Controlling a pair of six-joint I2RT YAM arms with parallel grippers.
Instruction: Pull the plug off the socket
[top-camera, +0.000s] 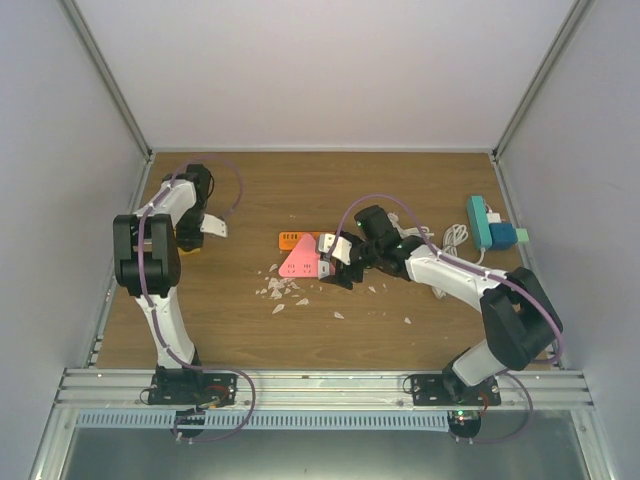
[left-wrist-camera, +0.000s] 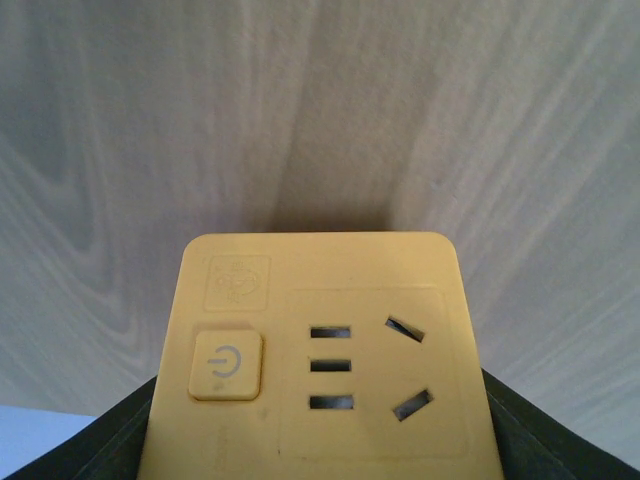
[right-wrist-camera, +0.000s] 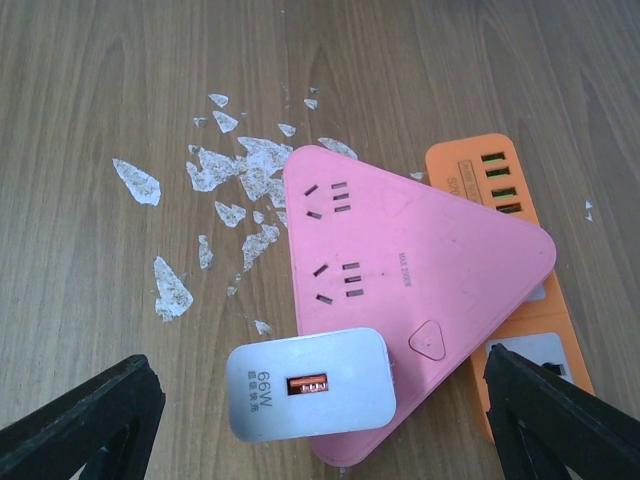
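While the left fingers (left-wrist-camera: 85, 455) flank a yellow socket (left-wrist-camera: 320, 350) at the desk's (top-camera: 400, 180) left side, grip unclear, the pink socket (right-wrist-camera: 420, 250) lies mid-desk on an orange strip (right-wrist-camera: 470, 165), the white plug (right-wrist-camera: 310, 397) seated in one corner. The right fingers (right-wrist-camera: 560, 410), spread wide and empty, straddle that plug; they should close squarely on its sides and pull straight out. Bare desk opens toward the bases; a teal strip (top-camera: 479, 222) hugs the right edge.

Left fingers (left-wrist-camera: 100, 445) clamp a yellow socket (left-wrist-camera: 320, 360); right fingers (right-wrist-camera: 85, 415) spread wide, right arm (top-camera: 470, 285) stretched leftward.

High rear overview; close wrist views, right sharing pink socket (top-camera: 298, 262).
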